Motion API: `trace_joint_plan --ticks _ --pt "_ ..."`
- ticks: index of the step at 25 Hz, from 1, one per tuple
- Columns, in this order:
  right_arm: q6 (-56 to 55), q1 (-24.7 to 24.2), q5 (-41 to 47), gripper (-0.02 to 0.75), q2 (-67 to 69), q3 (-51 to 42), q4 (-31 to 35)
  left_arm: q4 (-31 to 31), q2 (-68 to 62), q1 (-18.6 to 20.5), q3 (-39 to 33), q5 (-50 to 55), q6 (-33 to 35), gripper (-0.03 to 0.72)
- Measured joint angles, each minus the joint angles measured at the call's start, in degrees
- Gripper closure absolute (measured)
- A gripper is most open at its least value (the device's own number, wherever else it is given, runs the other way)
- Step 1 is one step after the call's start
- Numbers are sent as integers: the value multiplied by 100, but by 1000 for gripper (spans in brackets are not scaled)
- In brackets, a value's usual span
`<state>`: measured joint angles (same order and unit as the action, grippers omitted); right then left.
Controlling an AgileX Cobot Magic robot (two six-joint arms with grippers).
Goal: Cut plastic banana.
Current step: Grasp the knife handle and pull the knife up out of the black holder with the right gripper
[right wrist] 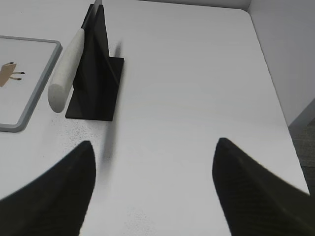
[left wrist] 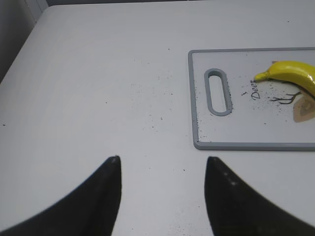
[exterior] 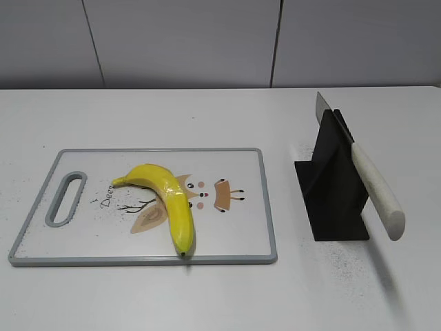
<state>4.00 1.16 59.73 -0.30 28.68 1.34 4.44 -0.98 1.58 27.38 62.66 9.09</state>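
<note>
Left claw [left wrist: 162,169] released, fingers spread, hovering over bare bench [left wrist: 98,88], lower centre of left wrist view. Right claw [right wrist: 152,157] released wide, low in frame. Banana [exterior: 167,201] lies on cutting board [exterior: 234,238], centre-left. Knife [exterior: 368,183] slanted in black stand [exterior: 331,200], right.
</note>
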Motion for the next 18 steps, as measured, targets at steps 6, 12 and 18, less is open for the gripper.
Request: trace_joint_plan --ticks 6,12,18 --pt "0 0 0 175 0 0 0 12 0 0 0 0 0 180" --pt "0 0 0 175 0 0 0 12 0 0 0 0 0 180" --pt "0 0 0 175 0 0 -5 16 0 0 0 0 0 180"
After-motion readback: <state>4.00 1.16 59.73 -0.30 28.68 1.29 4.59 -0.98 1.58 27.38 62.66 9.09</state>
